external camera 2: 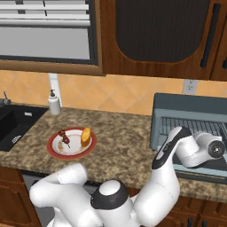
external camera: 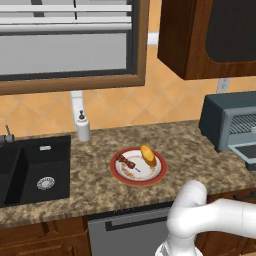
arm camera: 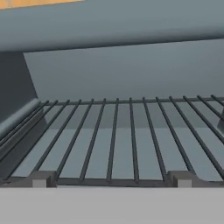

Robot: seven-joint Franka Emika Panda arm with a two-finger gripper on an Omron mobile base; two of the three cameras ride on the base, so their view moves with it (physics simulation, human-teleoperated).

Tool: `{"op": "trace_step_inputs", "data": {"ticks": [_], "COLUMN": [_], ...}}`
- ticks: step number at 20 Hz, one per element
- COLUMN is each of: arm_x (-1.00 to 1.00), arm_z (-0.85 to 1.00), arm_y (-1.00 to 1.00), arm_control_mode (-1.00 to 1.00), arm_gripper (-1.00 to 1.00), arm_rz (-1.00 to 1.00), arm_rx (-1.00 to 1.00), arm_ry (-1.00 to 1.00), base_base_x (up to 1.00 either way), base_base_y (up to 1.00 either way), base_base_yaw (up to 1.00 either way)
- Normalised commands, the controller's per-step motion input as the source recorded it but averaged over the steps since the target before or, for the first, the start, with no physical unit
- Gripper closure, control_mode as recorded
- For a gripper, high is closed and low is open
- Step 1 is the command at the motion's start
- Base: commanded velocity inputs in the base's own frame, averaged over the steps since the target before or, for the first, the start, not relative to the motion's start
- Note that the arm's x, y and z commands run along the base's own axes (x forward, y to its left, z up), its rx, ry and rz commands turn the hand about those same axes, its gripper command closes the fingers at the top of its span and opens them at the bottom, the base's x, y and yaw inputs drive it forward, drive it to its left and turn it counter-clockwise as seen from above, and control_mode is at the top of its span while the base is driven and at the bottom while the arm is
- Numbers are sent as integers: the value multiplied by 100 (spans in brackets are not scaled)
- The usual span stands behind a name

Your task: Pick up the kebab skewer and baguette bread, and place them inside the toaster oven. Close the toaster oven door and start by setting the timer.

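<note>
A: Listing item one: the plate (external camera: 131, 178), red-rimmed, white centre, on the speckled table (external camera: 95, 165). I take it as the landmark.

B: Contents of the plate?

A: Two entries. The kebab skewer (external camera: 127, 162) lies on the plate's left half, a thin stick with dark red-brown chunks. The baguette bread (external camera: 148, 155) lies on the plate's right half near the back rim, golden-orange, oval. The two sit near each other but apart.

B: To the left of the plate?

A: A black sink (external camera: 30, 170) set into the table, well apart from the plate. A white soap dispenser (external camera: 82, 127) stands behind and left of the plate, against the tiled wall.

B: To the right of the plate?

A: The toaster oven (external camera 2: 190, 119), blue-grey, well apart from the plate. The toaster oven door (external camera 2: 208, 170) is folded down flat toward the table edge, and the wire rack (arm camera: 118, 135) inside is bare.

B: And the hand?

A: The hand (external camera 2: 213, 148) is to the right of the plate, over the lowered door at the oven mouth, pointing into the cavity. In the hand view two small grey tips sit far apart at the bottom, so the fingers look spread wide, though the base views hide them; nothing is between them.
</note>
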Motion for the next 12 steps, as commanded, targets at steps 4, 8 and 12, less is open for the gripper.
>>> {"op": "trace_step_inputs", "data": {"ticks": [4,8,12], "arm_x": [9,27,26], "arm_z": [1,3,0], "arm_y": [0,0,0], "arm_control_mode": [-100,-100,-100], "arm_gripper": [-100,-100,-100], "arm_rz": [0,0,0], "arm_rx": [0,0,0], "arm_ry": [1,0,1], "base_base_x": [0,0,0], "base_base_y": [0,0,0], "base_base_yaw": [0,0,0]}}
